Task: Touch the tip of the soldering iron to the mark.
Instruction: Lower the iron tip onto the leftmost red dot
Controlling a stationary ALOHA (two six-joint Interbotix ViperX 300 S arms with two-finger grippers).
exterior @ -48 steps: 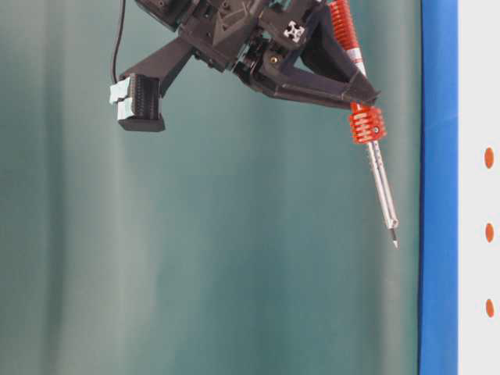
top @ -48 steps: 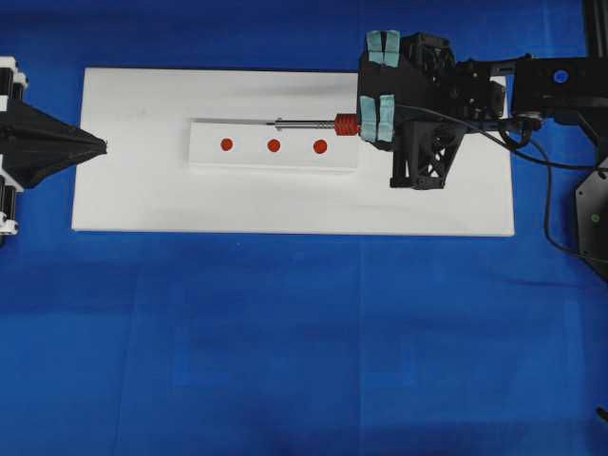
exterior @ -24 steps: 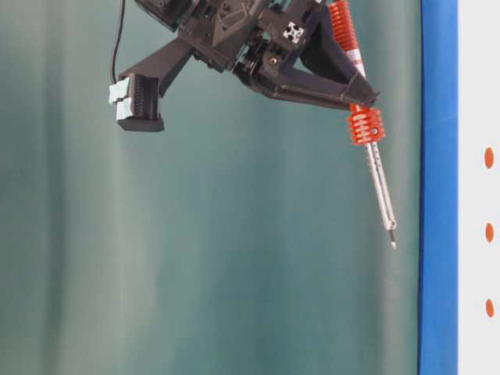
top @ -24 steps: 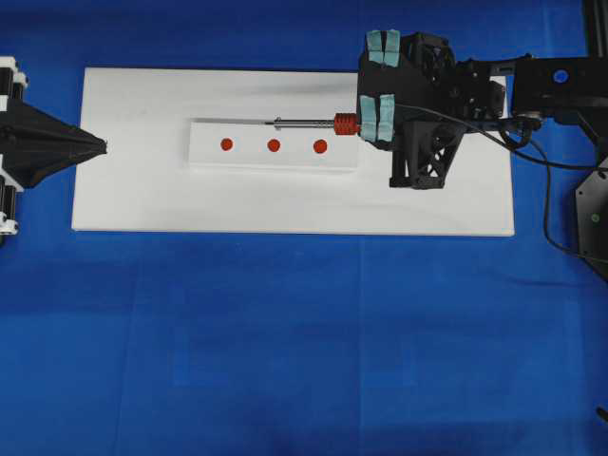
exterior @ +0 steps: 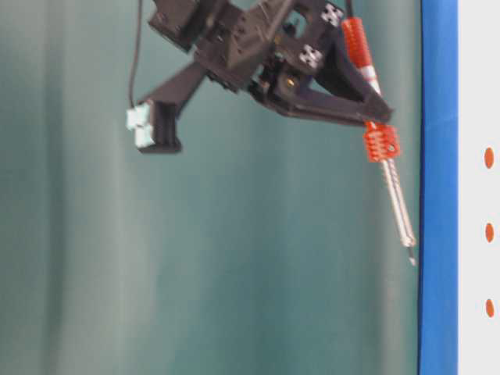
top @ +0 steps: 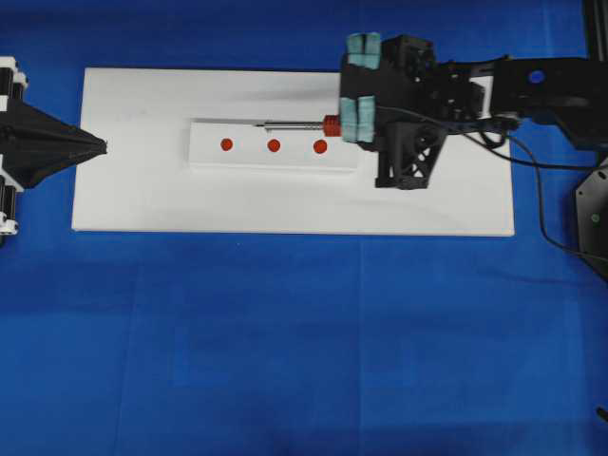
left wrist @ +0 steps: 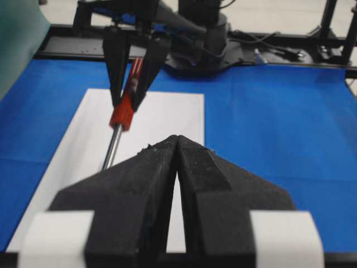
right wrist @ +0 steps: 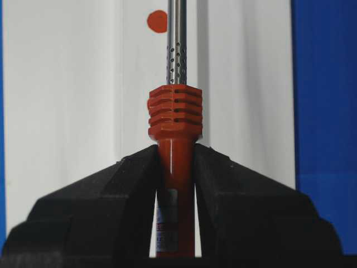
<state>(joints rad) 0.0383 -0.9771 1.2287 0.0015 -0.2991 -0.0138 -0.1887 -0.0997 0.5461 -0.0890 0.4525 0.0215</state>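
Overhead, right claw [top: 361, 88] pinching soldering iron [top: 304, 122] above white board [top: 133, 190] on blue cloth [top: 285, 342].

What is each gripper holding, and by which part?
The right gripper clamps the red-handled, silver-shafted soldering iron by its handle, behind the ribbed collar. The left gripper is shut, holding nothing.

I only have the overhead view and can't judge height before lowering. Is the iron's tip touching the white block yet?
Observer: No. The table-level view shows the tip hanging clear of the white surface, with the shaft slanted toward it.
Operator: What does the grip look like?
Observer: In the right wrist view, the right gripper clamps the soldering iron by its red handle, just behind the ribbed collar.
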